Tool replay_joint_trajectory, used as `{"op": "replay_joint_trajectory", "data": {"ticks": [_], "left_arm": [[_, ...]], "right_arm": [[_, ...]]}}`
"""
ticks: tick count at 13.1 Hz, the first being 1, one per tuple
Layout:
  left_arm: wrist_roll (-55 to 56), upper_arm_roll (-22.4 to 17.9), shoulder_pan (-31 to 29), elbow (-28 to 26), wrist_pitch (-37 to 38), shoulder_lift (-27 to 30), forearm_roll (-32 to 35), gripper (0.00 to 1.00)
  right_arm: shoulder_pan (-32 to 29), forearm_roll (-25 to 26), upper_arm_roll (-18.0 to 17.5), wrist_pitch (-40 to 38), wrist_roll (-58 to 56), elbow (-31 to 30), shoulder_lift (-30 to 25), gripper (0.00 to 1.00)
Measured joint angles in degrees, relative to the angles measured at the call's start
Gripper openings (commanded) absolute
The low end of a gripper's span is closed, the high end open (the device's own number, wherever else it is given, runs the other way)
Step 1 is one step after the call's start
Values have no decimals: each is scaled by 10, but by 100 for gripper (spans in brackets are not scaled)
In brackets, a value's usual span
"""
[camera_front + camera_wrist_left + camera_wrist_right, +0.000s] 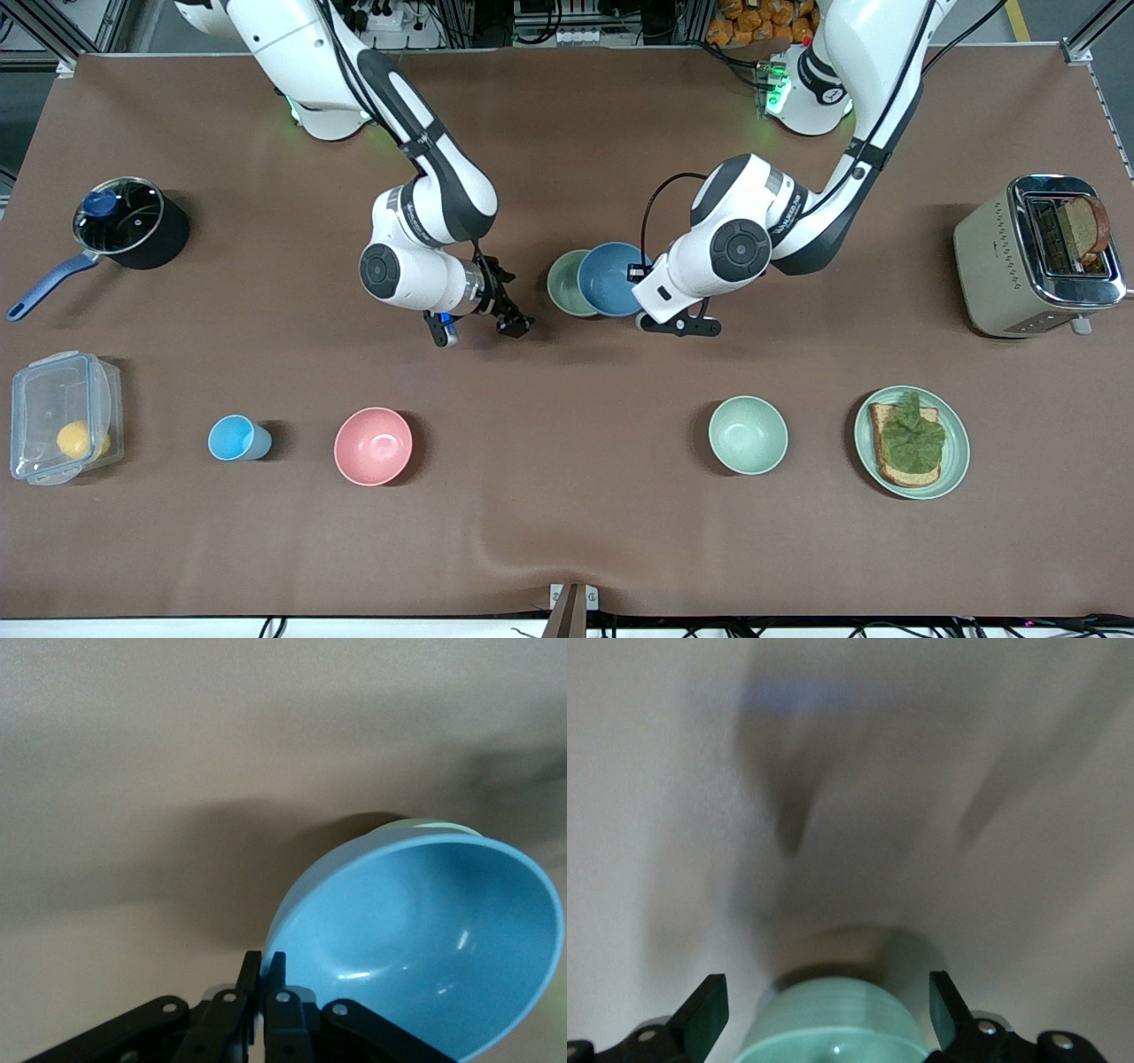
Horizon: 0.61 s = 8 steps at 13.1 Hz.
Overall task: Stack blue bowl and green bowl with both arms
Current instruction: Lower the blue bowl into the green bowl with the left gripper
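The blue bowl (613, 280) is tilted and overlaps the green bowl (562, 283) at mid-table, covering its side toward the left arm's end. My left gripper (634, 275) is shut on the blue bowl's rim. In the left wrist view the fingers (264, 961) pinch the rim of the blue bowl (425, 939), and a sliver of the green bowl (425, 824) shows past it. My right gripper (478, 330) is open and empty beside the green bowl, toward the right arm's end. The right wrist view shows the green bowl's outside (833, 1028) between the spread fingers (824, 988).
A row nearer the front camera holds a lidded plastic box (62, 430), a light-blue cup (235, 439), a pink bowl (373, 446), a mint bowl (747, 434) and a green plate with toast (952, 461). A lidded pot (128, 221) and a toaster (1036, 257) stand at the table's ends.
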<state>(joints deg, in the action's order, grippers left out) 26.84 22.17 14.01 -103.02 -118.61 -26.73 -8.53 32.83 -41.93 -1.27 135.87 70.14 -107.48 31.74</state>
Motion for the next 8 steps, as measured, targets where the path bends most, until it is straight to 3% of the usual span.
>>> {"op": "replay_joint_trajectory", "data": {"ticks": [3,8], "left_arm": [[15,0,1,-1,0,0,0,0],[48,1,17,-6,1,0,0,0]], "right_arm": [[1,-37,-3,31,0,0,14,100],[26,-57,-9,78,2,0,38,100]]}}
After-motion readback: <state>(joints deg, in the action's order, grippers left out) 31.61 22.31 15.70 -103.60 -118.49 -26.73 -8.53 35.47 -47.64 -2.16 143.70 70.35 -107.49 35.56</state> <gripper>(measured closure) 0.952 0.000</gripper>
